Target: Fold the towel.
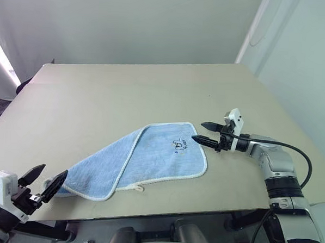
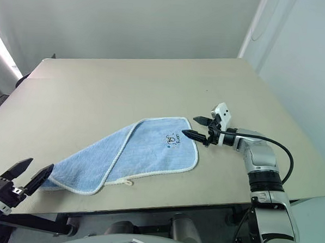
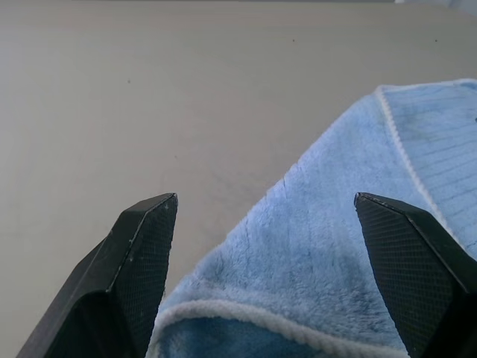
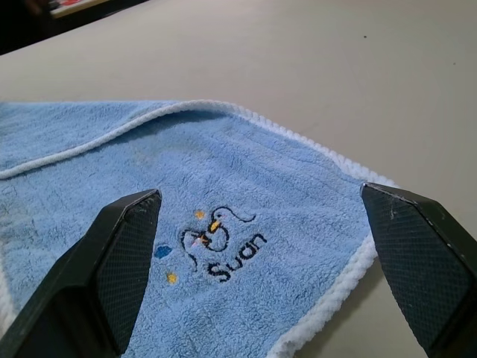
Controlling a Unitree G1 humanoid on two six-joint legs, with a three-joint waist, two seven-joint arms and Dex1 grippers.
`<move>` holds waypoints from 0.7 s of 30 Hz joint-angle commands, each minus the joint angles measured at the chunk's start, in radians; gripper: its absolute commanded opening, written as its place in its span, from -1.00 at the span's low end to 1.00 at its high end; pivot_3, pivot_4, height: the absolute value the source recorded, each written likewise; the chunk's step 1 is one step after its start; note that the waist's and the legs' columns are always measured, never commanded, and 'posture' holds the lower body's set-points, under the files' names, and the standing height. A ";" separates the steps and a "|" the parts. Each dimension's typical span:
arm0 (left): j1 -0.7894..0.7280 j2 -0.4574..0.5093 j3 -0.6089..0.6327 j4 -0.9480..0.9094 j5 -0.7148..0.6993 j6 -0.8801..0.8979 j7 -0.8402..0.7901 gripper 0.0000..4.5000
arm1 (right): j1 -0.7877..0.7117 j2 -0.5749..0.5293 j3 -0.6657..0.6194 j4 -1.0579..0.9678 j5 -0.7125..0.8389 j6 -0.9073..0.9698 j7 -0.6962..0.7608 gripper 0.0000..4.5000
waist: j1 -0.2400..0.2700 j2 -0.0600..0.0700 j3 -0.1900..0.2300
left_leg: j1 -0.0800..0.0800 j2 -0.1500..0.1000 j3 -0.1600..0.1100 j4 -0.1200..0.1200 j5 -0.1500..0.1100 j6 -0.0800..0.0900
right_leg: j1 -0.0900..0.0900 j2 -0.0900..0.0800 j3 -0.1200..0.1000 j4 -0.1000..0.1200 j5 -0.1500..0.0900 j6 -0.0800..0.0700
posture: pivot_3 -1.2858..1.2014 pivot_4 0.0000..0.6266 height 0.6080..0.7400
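While the towel (image 1: 149,159) lies on the tan table (image 1: 126,92), it is seen from the head views as light blue with a white stitched edge. One part is folded over itself toward the robot's left, and a small white loop tag (image 1: 140,189) sticks out at the near edge. A small dark mark (image 1: 179,146) is stitched near the right end, but its letters are too small to be read from the head.

The left gripper (image 1: 44,181) is held low at the near left edge of the table, just beside the folded corner of the towel. Its two black fingers are spread wide and nothing is held. The right gripper (image 1: 201,132) is stretched out from a bent arm and is pointed toward the robot's left, just beside the right edge of the towel. Its fingers are spread wide too, and nothing is pinched.

From the left wrist view, the fluffy folded corner of the towel is seen between the two fingers (image 3: 138,261), which are wide apart. Whether the cloth is touched cannot be told.

From the right wrist view, the word "Swan" can be read under a little stitched bird, with small blue and yellow dots beside it. The mark lies between the fingers (image 4: 112,276), which are wide apart above the cloth.
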 commanded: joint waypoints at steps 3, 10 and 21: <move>-0.057 0.008 -0.041 0.001 0.013 -0.005 0.004 0.79 | -0.029 -0.022 -0.025 -0.007 0.012 -0.029 -0.003 0.99 | 0.001 0.000 0.000 | 0.000 0.000 0.000 0.000 0.000 0.000 | 0.001 0.000 0.000 0.000 0.000 0.001 | 0.03 -1.00 1.00; -0.036 -0.023 -0.116 -0.043 0.036 -0.012 0.004 0.79 | -0.051 0.000 -0.029 0.036 0.016 -0.028 -0.037 0.99 | -0.001 0.000 0.000 | 0.000 0.000 0.000 0.000 0.000 0.000 | 0.001 0.000 0.000 0.000 0.001 -0.001 | 0.03 -1.00 1.00; 0.160 -0.128 -0.231 -0.208 0.093 -0.053 0.046 0.79 | -0.234 0.095 -0.008 0.319 -0.054 -0.095 -0.151 0.99 | -0.002 0.000 0.000 | 0.001 0.000 0.001 0.000 0.000 0.000 | 0.001 0.000 0.001 0.001 -0.001 0.001 | 0.03 -1.00 1.00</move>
